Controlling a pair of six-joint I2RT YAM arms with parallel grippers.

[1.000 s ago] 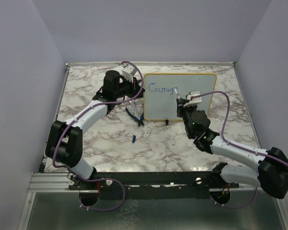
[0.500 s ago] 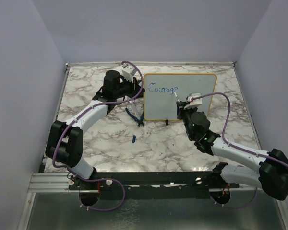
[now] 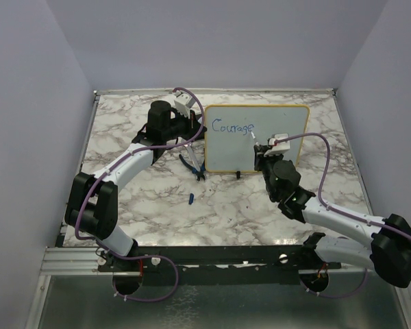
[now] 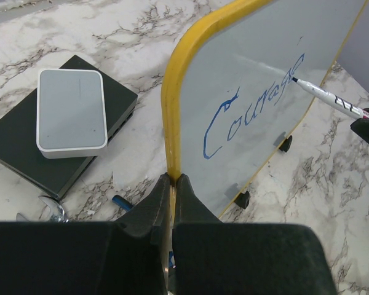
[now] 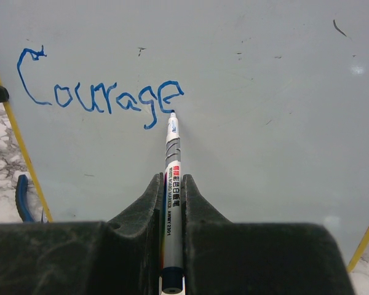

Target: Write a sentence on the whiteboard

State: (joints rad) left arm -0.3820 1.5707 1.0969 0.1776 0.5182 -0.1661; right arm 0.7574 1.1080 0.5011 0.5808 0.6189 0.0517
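Observation:
The whiteboard [image 3: 274, 147] with its thin yellow frame stands tilted at the back of the marble table, with "Courage" written on it in blue. My left gripper [image 4: 171, 179] is shut on the board's yellow left edge [image 4: 171, 123]. My right gripper [image 5: 172, 181] is shut on a white whiteboard marker [image 5: 172, 184]. Its blue tip touches the board just under the final "e" [image 5: 171, 93]. The marker also shows in the left wrist view [image 4: 329, 98] and from above [image 3: 252, 135].
A small grey-and-black box [image 4: 71, 117] lies left of the board. Blue-handled pliers [image 3: 192, 166] lie in front of the board's left corner. A blue marker cap [image 3: 190, 199] lies on the marble table [image 3: 219, 205]. The board's black feet [image 4: 286, 143] rest on the table.
The final "e" of "Courage" has been finished. The marker tip has moved slightly right and down along the board. The left arm has not moved.

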